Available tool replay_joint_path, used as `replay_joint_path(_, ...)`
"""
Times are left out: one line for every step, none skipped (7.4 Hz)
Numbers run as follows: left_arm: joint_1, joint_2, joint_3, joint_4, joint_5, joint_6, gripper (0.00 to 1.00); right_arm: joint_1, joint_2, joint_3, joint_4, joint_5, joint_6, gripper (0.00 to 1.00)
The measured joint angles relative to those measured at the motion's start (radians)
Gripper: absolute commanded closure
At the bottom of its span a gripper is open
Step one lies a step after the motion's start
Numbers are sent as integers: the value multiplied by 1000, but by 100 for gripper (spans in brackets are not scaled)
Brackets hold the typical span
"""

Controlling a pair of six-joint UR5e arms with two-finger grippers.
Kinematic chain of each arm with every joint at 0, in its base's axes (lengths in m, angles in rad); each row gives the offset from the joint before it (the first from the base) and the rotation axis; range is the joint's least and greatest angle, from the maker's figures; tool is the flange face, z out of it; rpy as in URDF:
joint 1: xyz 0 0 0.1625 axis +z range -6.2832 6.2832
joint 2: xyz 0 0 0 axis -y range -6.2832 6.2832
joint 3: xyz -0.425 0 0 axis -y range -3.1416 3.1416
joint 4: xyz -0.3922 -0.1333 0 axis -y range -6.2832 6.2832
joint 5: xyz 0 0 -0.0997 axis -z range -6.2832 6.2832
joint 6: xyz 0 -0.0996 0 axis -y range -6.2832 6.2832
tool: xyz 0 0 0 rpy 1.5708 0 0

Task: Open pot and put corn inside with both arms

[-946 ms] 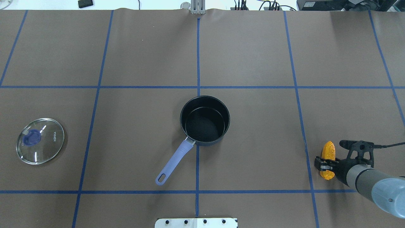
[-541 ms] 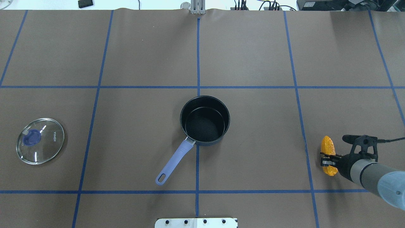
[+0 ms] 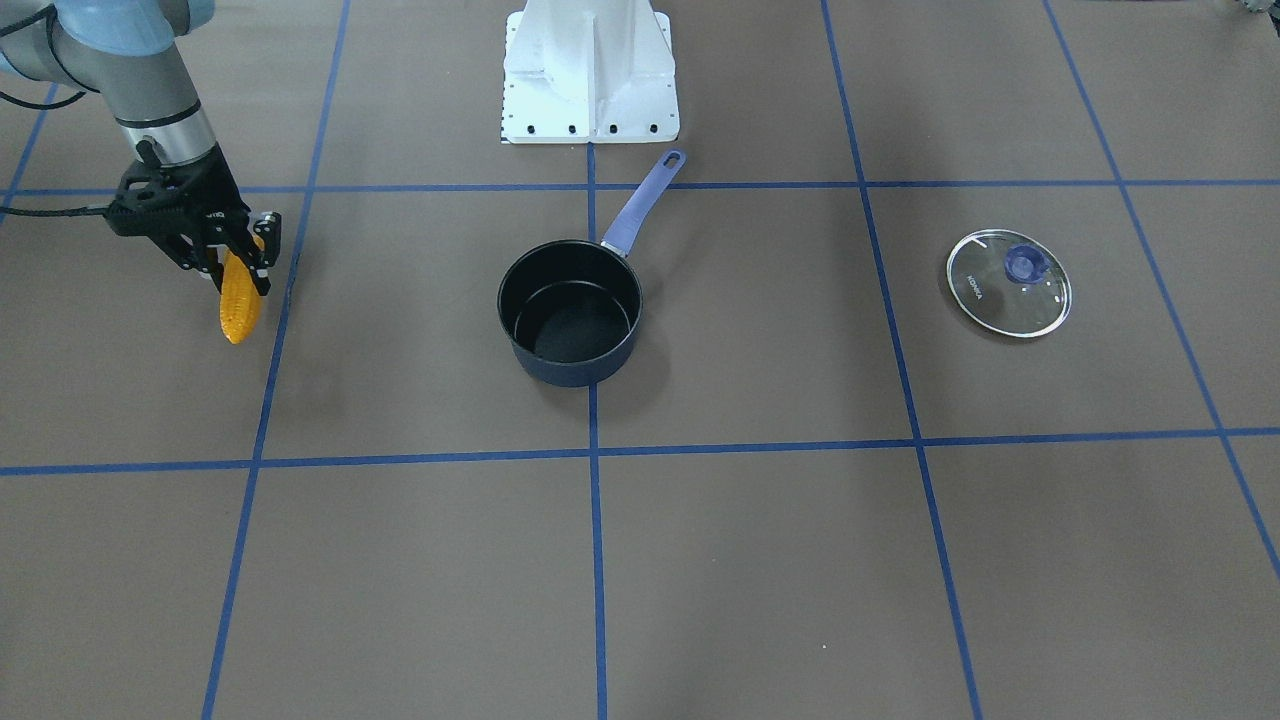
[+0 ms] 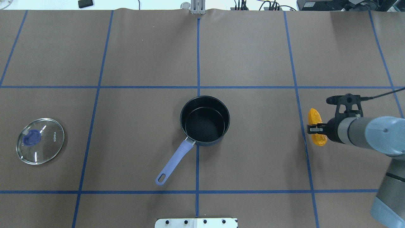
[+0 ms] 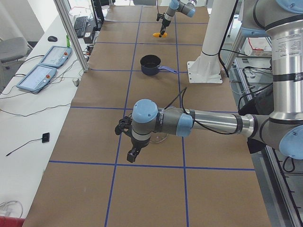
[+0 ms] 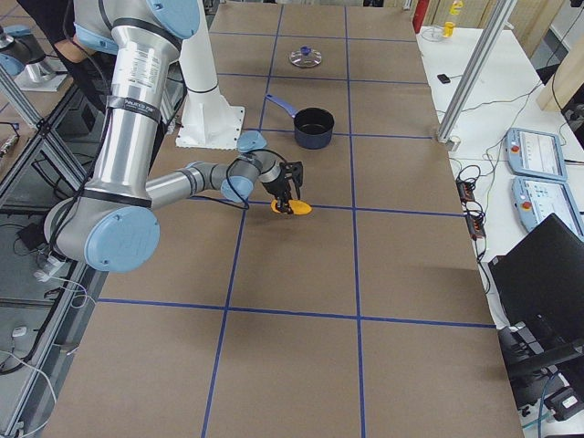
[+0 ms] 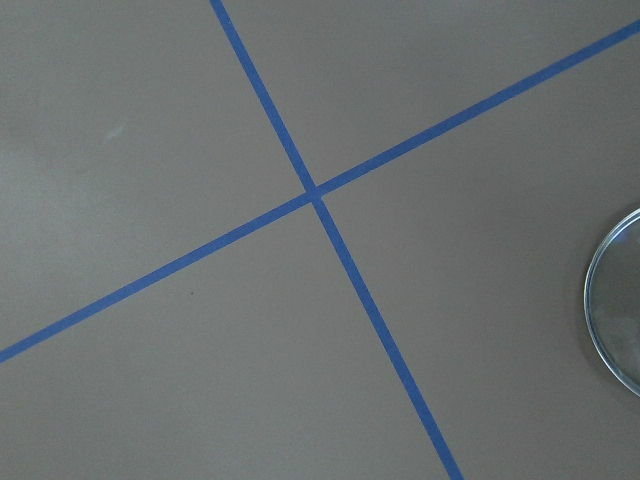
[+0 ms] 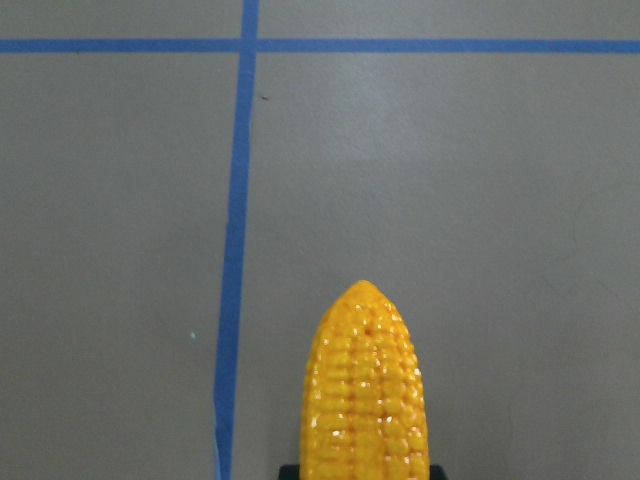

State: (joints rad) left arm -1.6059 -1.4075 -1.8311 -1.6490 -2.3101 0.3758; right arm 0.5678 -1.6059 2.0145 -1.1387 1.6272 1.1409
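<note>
The orange-yellow corn [image 4: 314, 117] is held across its middle by my shut right gripper [image 4: 314, 129], off the table at the right, well to the right of the pot. It also shows in the front view [image 3: 240, 300] and in the right wrist view [image 8: 365, 390], tip pointing forward. The dark open pot [image 4: 227, 118] with a lilac handle [image 4: 175, 160] stands at the table's centre and holds nothing. Its glass lid [image 4: 40, 141] lies flat at the far left. My left gripper [image 5: 132, 152] shows only in the exterior left view, beside the lid; I cannot tell whether it is open or shut.
The white base pedestal [image 3: 590, 70] stands behind the pot's handle. Blue tape lines divide the brown table cover [image 4: 253, 57]. The lid's rim [image 7: 615, 300] shows at the right edge of the left wrist view. Tablets and cables lie beyond the table's far edge.
My right gripper has carried the corn away from the robot's side, about a hundred pixels up in the overhead view, and slightly toward the pot. Pot and lid have not moved.
</note>
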Motion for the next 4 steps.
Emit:
replay_joint_path(1,-1,2,-2,0,-1,1,13,168,-14,-145,17,-20,100)
replay_joint_path(2,-2,7,-8,1,-3,1,6,319,-37,-262,20,-26,100)
replay_joint_path(2,-3,10,-15,1,-7,1,-9,435,-68,-326,19,-25,100)
replay_joint_path(3,-3,12,-18,1,-10,1,-27,531,-116,-353,12,-15,100)
